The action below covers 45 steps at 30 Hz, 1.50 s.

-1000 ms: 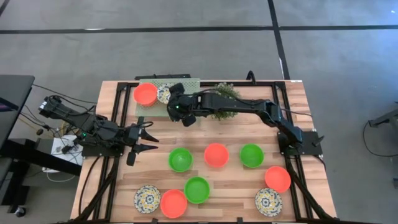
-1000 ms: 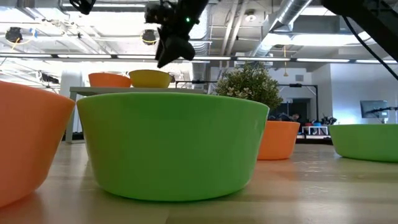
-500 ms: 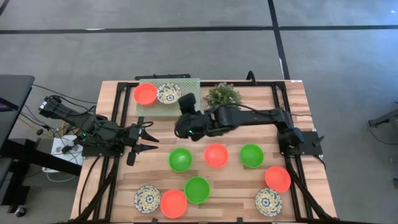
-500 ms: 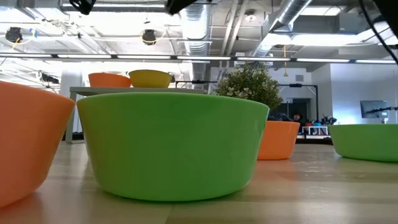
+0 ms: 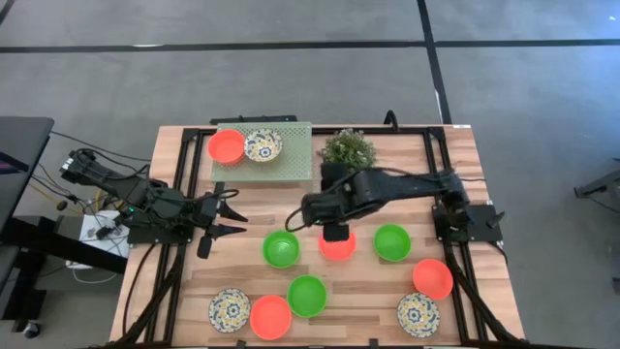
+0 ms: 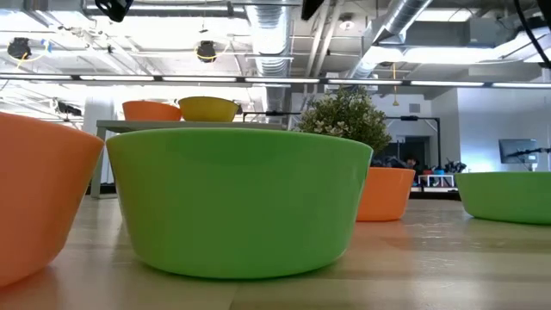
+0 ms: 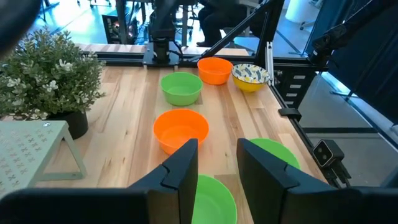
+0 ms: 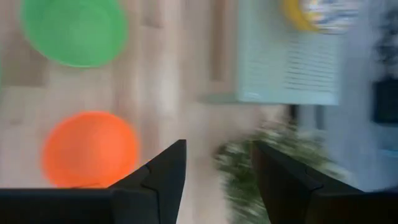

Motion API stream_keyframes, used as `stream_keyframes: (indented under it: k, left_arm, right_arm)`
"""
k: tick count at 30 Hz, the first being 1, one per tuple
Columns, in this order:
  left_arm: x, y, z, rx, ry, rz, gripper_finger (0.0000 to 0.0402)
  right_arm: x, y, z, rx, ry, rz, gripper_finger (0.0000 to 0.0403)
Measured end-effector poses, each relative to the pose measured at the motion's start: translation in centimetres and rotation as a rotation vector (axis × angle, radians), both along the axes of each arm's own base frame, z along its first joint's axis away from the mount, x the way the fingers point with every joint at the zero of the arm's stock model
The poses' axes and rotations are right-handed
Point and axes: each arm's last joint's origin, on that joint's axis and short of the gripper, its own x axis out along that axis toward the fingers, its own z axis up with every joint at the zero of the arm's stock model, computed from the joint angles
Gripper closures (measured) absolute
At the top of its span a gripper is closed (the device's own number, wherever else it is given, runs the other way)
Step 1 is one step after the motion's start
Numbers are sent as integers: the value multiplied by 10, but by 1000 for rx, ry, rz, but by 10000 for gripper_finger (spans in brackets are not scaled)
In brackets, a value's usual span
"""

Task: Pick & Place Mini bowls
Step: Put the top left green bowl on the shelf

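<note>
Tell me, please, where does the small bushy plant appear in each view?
High view: plant at the table's far edge, just right of the pale green stand.
Low view: mid-picture, behind the nearest green bowl.
Left wrist view: in its dark pot, beside the stand's corner.
Right wrist view: blurred foliage next to the stand.
Shared landmark: the stand.

A grey floor (image 5: 291, 78) crossed by dark lines is stretching around the wooden bench (image 5: 368, 296). A dark desk (image 5: 19, 155) is standing at one side, with cables trailing near it. Overhead, silver ducts (image 6: 405, 21) and strip lights (image 6: 172, 77) are running across an open ceiling. A wall screen (image 6: 516, 151) is glowing far off.
</note>
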Motion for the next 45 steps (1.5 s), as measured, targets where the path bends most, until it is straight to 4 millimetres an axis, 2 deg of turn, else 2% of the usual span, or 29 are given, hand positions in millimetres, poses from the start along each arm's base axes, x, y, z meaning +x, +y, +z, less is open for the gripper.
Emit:
stream_keyframes:
  k: [4, 7, 9, 12, 14, 18, 21, 24, 27, 32, 35, 39, 45]
  left_arm:
    - [0, 0, 0, 0, 1, 0, 289]
    - [0, 0, 0, -2, 3, -10, 289]
    - [0, -1, 0, -5, 5, -19, 289]
    - [0, -1, 0, -6, 6, -24, 289]
    - [0, -1, 0, -6, 5, -23, 289]
    - [-1, 0, 0, -7, 3, -23, 289]
    - [-1, -1, 0, -11, 5, -22, 289]
    - [-1, 0, 0, -13, 5, -21, 289]
    - [-1, 0, 0, -13, 5, -20, 289]
    - [-1, 0, 0, -13, 4, -20, 289]
    - [-1, 0, 0, -13, 4, -20, 289]
    - [-1, 0, 0, -13, 4, -20, 289]
    - [-1, 0, 0, -13, 3, -19, 289]
  right_arm:
    - [24, 17, -42, 93, 113, 117, 226]
    - [33, 30, -71, 134, 207, 214, 236]
    - [34, 34, -82, 143, 270, 221, 247]
    - [28, 35, -85, 147, 323, 148, 267]
    - [24, 34, -77, 168, 285, 117, 280]
    - [5, 28, -47, 192, 202, 94, 295]
    - [-3, 26, -42, 214, 61, 90, 299]
    - [-7, 26, -60, 278, -80, 179, 300]
    - [-11, 26, -89, 348, -201, 274, 300]
    - [-3, 21, -127, 407, -441, 314, 300]
    - [4, 19, -146, 392, -427, 387, 300]
    - [19, 22, -161, 427, -403, 431, 295]
    - [41, 26, -176, 496, -366, 493, 257]
